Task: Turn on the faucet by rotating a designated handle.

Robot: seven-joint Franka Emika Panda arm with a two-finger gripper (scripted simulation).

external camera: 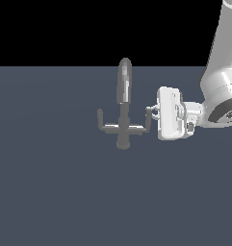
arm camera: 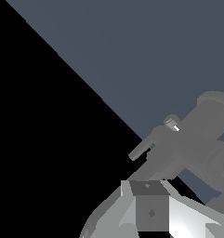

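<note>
Because it is a small grey metal faucet [external camera: 123, 113] with a tall arched shiny spout and a round base fixed to the dark blue-grey desk [external camera: 50, 192], it should behave as a rigid, heavy thing that will not shift; only its thin crossbar is likely to turn about the upright stem. The designated handle [external camera: 142, 126], the thin grey rod ending in a short upturned peg, sticks out from the stem toward the white robot arm. Smooth metal of that kind looks slippery, so I judge the best hold or push point to be at the peg tip, farthest from the stem, where leverage is greatest and the upturned end can catch a finger.

The white claw [external camera: 154, 114] sits right at that peg, pointing toward the faucet; whether its jaws are parted or pinching the peg I cannot tell, since the exterior view is too small and the wrist view shows only grey faucet parts close up.

Nothing else appears near the faucet. The matching rod on the stem's far side [external camera: 104, 124] and the spout are the only parts a sweeping claw might strike.
</note>
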